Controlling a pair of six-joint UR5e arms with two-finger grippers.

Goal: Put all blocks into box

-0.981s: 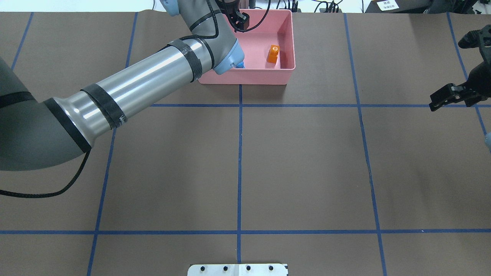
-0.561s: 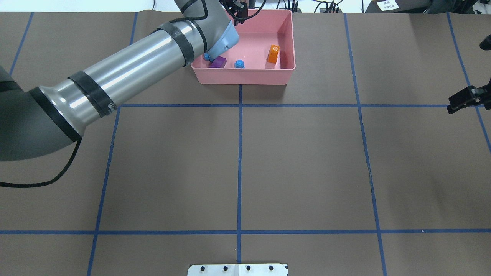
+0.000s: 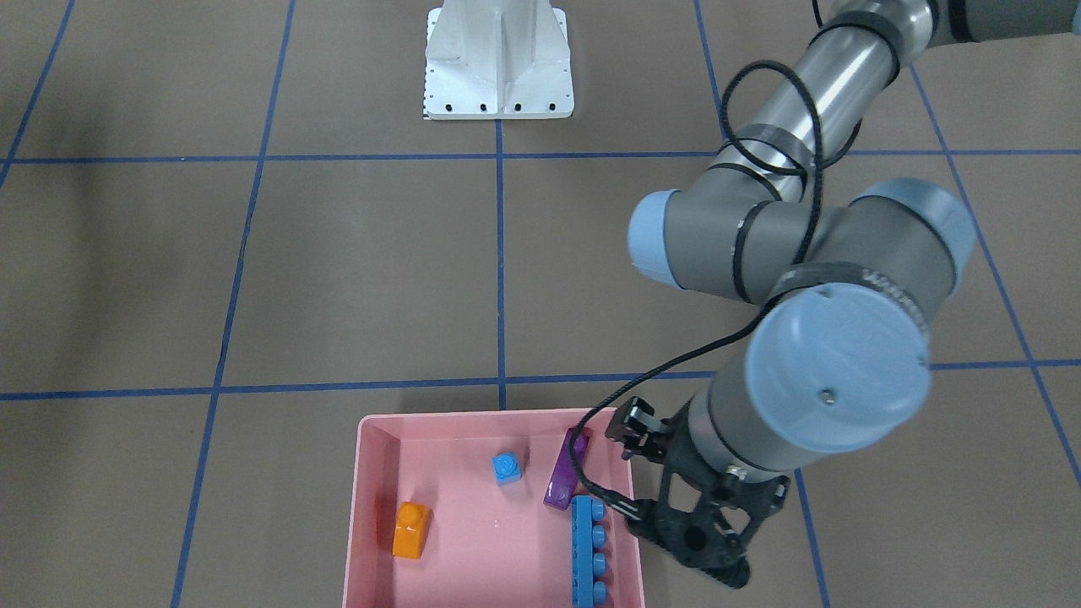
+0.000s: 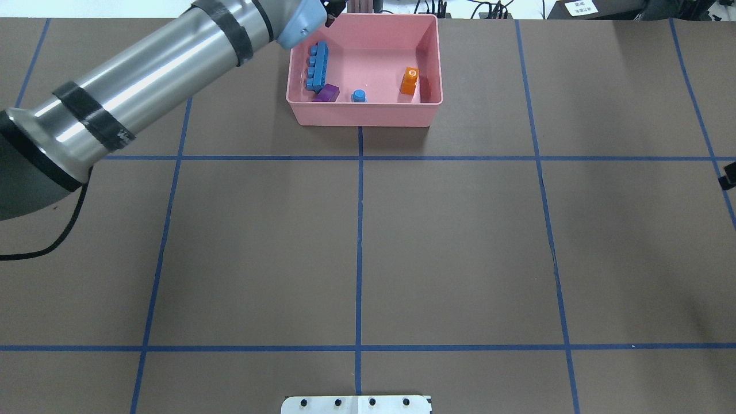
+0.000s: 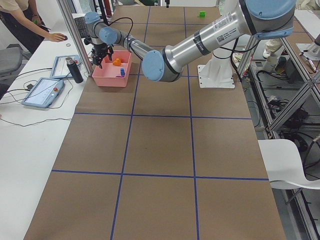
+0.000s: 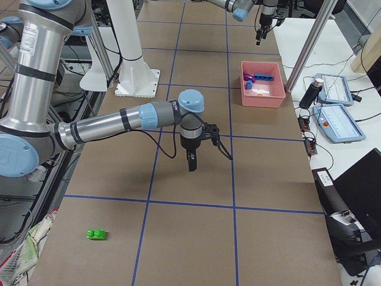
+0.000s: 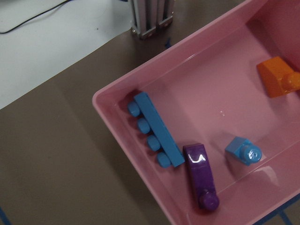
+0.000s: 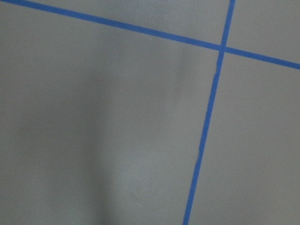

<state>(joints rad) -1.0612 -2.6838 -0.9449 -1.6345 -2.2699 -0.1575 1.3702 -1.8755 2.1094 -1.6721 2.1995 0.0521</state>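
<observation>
1. Front-facing: box [image 3: 364,507] cut off by the bottom edge. Four blocks inside: orange block [image 3: 411,529], tiny blue block [image 3: 507,467], purple block [image 3: 566,475] crossed by a cable, and long blue block [image 3: 587,549] along the wall nearest the arm, its end cut off. Left gripper [image 3: 692,540] hangs just beside that wall. Its own frame masks the jaws, so cannot tell if parted.
2. Overhead: four blocks in box. Left gripper clipped by top edge; right gripper [image 4: 729,175] a mere sliver at right edge.
3. Exterior left: box contents too small to count.
4. Exterior right: fifth, green block [image 6: 95,234], lies alone on table [image 6: 196,238], well apart from box. Right gripper points down above table; grip state unreadable.
5. Left wrist: long blue block on its side, studs toward wall; purple touches its end; orange cut by the right edge.
6. Right wrist: blurred; table and blue tape lines [image 8: 206,131] only.
</observation>
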